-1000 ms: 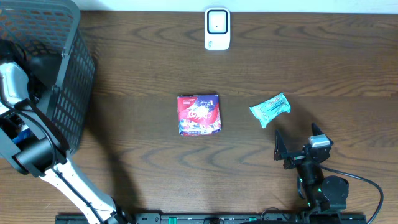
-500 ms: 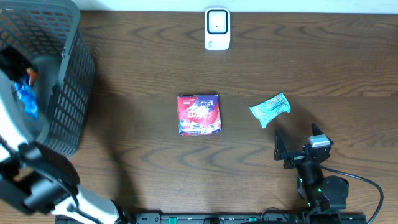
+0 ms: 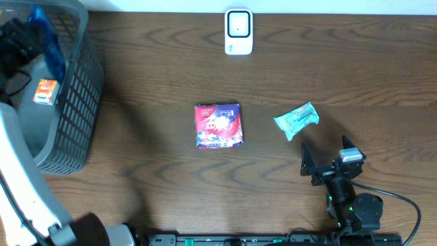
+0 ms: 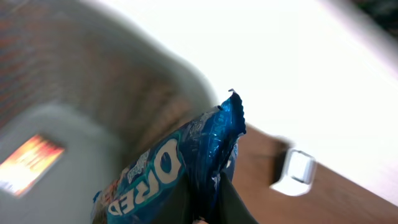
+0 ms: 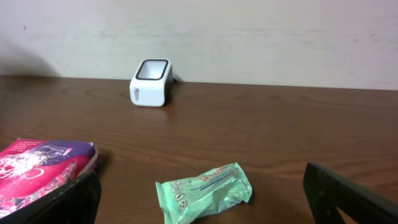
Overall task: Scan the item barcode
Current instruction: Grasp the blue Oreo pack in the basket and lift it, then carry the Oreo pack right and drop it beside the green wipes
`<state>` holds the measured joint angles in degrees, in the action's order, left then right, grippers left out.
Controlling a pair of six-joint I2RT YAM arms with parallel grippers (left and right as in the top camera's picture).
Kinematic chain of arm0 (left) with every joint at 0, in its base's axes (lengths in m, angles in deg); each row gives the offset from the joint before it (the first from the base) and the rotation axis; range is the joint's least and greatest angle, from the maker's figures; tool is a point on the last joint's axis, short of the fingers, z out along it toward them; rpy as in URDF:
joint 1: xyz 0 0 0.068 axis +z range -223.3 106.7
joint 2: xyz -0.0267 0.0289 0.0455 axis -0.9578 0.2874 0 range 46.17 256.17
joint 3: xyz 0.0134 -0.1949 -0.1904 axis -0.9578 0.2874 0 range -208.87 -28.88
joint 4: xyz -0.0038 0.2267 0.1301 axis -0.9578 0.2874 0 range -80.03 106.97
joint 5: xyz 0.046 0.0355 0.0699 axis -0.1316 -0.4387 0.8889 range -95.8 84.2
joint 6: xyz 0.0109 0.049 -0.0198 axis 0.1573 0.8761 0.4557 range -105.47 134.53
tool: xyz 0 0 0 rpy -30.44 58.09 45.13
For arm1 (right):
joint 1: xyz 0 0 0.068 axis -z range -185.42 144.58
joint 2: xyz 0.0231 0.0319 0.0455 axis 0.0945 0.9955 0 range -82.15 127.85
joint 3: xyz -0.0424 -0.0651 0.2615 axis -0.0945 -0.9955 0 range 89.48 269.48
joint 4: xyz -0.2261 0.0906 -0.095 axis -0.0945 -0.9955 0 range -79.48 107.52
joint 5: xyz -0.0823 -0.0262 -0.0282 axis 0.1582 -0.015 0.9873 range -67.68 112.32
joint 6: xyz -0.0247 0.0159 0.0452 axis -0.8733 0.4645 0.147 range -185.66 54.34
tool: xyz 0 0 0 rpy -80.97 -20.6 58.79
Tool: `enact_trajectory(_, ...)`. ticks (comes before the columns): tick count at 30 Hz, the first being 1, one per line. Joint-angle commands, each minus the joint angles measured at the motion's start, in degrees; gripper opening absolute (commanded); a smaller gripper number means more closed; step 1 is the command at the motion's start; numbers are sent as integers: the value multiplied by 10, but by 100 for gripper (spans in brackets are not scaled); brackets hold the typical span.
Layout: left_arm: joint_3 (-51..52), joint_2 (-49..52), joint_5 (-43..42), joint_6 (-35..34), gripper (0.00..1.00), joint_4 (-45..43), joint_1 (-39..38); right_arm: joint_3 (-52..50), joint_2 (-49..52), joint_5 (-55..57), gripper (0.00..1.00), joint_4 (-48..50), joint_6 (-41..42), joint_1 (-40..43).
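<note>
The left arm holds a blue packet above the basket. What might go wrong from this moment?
1. The left pincer seems to pinch the Oreo packet by an edge only, so it may slip or swing on the way to the scanner.
2. The packet hangs over the basket, so it may catch the rim or fall back inside.

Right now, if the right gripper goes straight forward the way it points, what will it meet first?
Probably the white wall at the back, passing over the green packet, which lies ahead of and below the open right gripper, roughly centred between its fingers. The scanner stands farther back than the packet, leftward.
</note>
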<state>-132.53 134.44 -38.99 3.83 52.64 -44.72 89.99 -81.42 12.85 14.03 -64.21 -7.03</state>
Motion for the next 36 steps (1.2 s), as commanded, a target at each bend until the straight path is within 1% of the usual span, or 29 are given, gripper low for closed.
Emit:
enact_trajectory(1, -5, -46, -54, -5, 7, -23, -41, -2, -2, -5, 99, -1, -4, 8)
enact_trajectory(11, -5, -126, -54, -5, 8, -55, -165, -2, -2, -5, 99, -1, -4, 8)
enact_trajectory(17, -4, -128, -54, -5, 7, -55, -282, -2, -2, -5, 99, -1, -4, 8)
enact_trajectory(22, -4, -77, -48, -5, 7, -54, -360, -2, -2, -5, 99, -1, -4, 8)
enact_trajectory(24, -4, -36, -47, -5, 7, -55, -391, -2, -2, -5, 99, -1, -4, 8)
enact_trajectory(34, -4, 141, -48, -5, 7, -64, -483, -2, -2, -5, 99, -1, -4, 8)
enact_trajectory(36, -4, 169, -48, 5, 7, -72, -503, -2, -2, -5, 99, -1, -4, 8)
